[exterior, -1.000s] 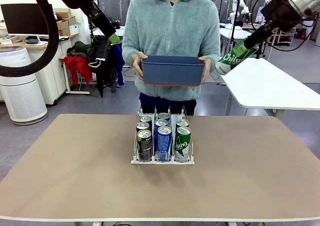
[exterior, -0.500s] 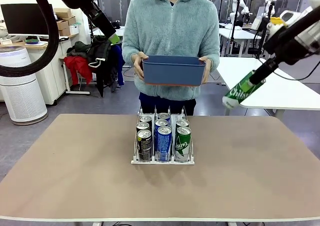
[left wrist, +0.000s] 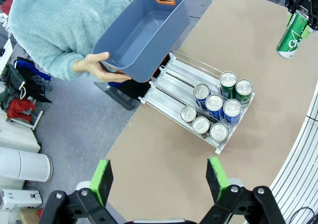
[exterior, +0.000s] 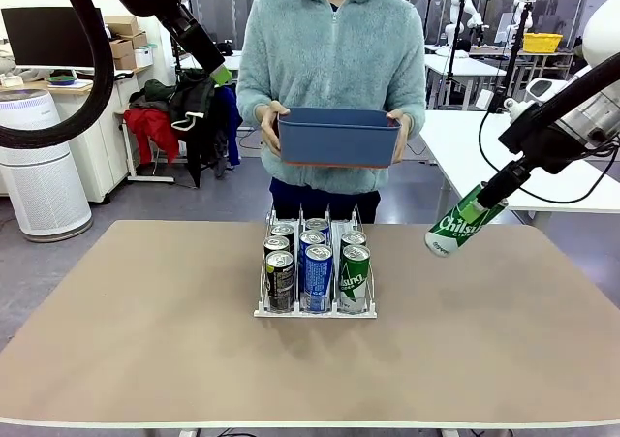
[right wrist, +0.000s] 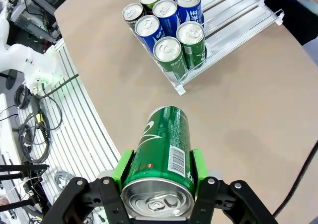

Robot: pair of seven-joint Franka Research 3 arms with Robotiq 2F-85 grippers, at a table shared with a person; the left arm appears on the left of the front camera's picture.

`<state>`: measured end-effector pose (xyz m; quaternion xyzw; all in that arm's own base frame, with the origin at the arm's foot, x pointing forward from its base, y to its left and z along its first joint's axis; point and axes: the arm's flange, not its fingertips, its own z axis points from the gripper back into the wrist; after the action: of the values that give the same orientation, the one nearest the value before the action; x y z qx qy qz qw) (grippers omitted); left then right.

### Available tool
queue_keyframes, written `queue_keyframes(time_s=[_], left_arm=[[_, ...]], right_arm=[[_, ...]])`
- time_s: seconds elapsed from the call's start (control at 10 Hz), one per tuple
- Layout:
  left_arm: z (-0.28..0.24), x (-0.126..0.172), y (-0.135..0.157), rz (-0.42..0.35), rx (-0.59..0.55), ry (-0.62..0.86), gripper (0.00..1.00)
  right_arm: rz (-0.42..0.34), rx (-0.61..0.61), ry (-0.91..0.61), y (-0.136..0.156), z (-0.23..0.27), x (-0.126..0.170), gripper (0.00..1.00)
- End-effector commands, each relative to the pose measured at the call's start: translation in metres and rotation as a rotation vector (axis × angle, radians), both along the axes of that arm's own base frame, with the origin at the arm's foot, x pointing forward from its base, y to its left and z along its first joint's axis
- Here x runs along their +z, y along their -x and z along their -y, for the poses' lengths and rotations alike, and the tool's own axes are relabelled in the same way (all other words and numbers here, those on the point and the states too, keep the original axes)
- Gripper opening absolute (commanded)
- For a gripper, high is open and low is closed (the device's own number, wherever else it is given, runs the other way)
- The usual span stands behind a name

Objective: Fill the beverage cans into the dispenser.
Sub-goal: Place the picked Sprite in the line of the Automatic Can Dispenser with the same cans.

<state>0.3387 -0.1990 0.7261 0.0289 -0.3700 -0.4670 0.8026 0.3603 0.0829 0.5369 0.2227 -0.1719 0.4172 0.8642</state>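
At the centre of the front view, the low white wire dispenser [exterior: 315, 308] sits on the tan table [exterior: 145, 340] with eight slim aluminium beverage cans [exterior: 317, 277] crowded at its near end in three lanes, black at left, blue-and-white in the middle, green at right, probably because they have slid forward, leaving the far ends free for loading. Behind it, a person in a fuzzy teal jacket holds a blue-grey rectangular plastic bin [exterior: 337, 135] at chest height. At right of the frame, the right gripper [exterior: 484, 197] is clamped around a green can with white lettering [exterior: 455, 226], tilted above the table, well apart from the dispenser. At upper left, the left gripper [left wrist: 161, 178] hangs high with its green pads spread wide, holding nothing.
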Motion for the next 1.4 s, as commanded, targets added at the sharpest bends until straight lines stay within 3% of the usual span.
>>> queue_keyframes(time_s=[0.0, 0.4, 0.7, 0.9, 1.1, 1.3], left_arm=[[0.000, 0.000, 0.000, -0.010, 0.004, 0.002, 1.00], [0.000, 0.000, 0.000, -0.010, 0.004, 0.002, 1.00], [0.000, 0.000, 0.000, -0.010, 0.004, 0.002, 1.00], [0.000, 0.000, 0.000, -0.010, 0.004, 0.002, 1.00], [0.000, 0.000, 0.000, -0.010, 0.004, 0.002, 1.00], [0.000, 0.000, 0.000, -0.010, 0.004, 0.002, 1.00]], right_arm=[[0.026, 0.000, 0.018, 0.001, -0.003, 0.007, 0.59], [0.011, 0.005, 0.014, 0.001, 0.000, 0.003, 0.59], [-0.034, 0.050, 0.020, 0.002, -0.035, -0.019, 0.59], [0.015, -0.045, 0.066, 0.001, -0.056, -0.025, 0.59], [-0.016, -0.064, 0.059, 0.012, -0.078, -0.034, 0.59], [0.010, -0.054, 0.073, 0.014, -0.101, -0.051, 0.59]])
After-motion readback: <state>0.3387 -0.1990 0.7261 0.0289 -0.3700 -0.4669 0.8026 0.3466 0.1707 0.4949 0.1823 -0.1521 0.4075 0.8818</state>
